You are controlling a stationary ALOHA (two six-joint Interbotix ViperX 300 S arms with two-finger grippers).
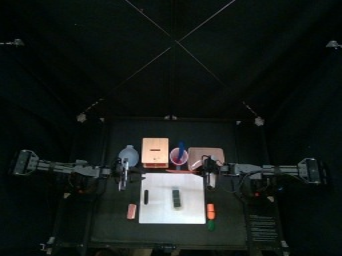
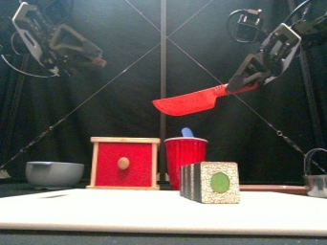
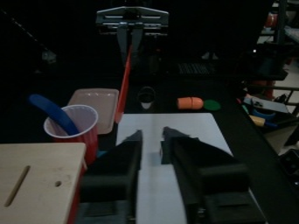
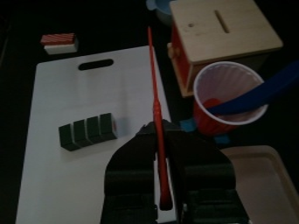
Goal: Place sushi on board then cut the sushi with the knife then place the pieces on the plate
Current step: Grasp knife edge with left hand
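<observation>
The dark green sushi roll (image 1: 175, 199) lies on the white cutting board (image 1: 191, 187); up close it lies on its side. My right gripper (image 4: 158, 131) is shut on the red knife (image 2: 192, 100), held in the air above the board, blade slanting down toward the left. The blade (image 4: 155, 79) points along the board beside the roll (image 4: 87, 131) without touching it. My left gripper (image 3: 152, 142) hovers open and empty over the board's left back edge (image 1: 126, 165). The pink tray (image 1: 203, 156) lies behind the board on the right.
A wooden box with a red drawer front (image 2: 125, 163) and a red cup (image 2: 185, 158) holding a blue knife (image 2: 188, 132) stand behind the board. A blue-grey bowl (image 2: 54, 172) sits far left, a metal cutter (image 2: 316, 177) far right. Small toy foods (image 1: 131, 210) (image 1: 211, 211) flank the board.
</observation>
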